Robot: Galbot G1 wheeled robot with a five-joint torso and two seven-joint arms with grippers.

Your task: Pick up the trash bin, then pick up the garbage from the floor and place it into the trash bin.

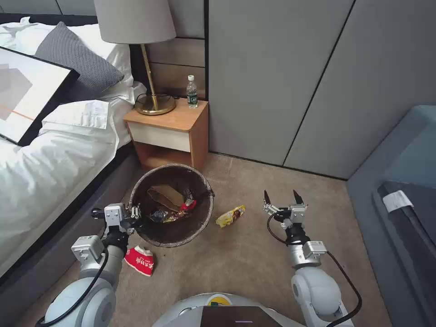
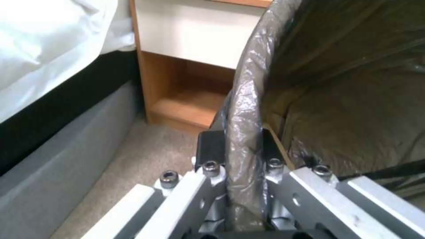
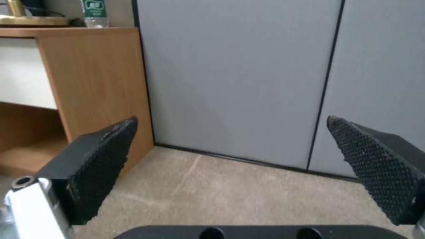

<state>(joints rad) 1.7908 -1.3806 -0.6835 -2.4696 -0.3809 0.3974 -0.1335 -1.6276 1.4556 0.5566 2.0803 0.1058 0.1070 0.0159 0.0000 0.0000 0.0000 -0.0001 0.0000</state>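
Trash bin (image 1: 172, 206) on carpet (image 1: 254, 263) before the nightstand (image 1: 170, 131), between bed (image 1: 41, 172) and robot; dark liner folded over rim, several wrappers and a tan folded paper already inside. Near rim pinched by left gripper (image 1: 135, 217): in the left wrist view, one finger (image 2: 212, 149) outside the wall, the other inside, bag plastic bunched between. Bin held, whether lifted clear of the floor not discernible.

Still loose on carpet: yellow snack wrapper (image 1: 230, 216) just beside the bin on its right; crushed red-and-white cup (image 1: 140, 260) close under the left forearm, near the bin's front edge.

Right gripper (image 1: 281, 200) raised above bare carpet, spread wide, holding nothing, wrapper lying between it and the bin.

Judged step: bin secured, collection of remaining litter under way. Next probably calls for lowering the open right gripper onto the yellow wrapper, closing flat against the carpet, then carrying over the rim. Cup awkward: sits on the occupied left side.

Green-labelled bottle (image 1: 192, 92) upright on nightstand beside lamp (image 1: 152, 68), not floor litter.
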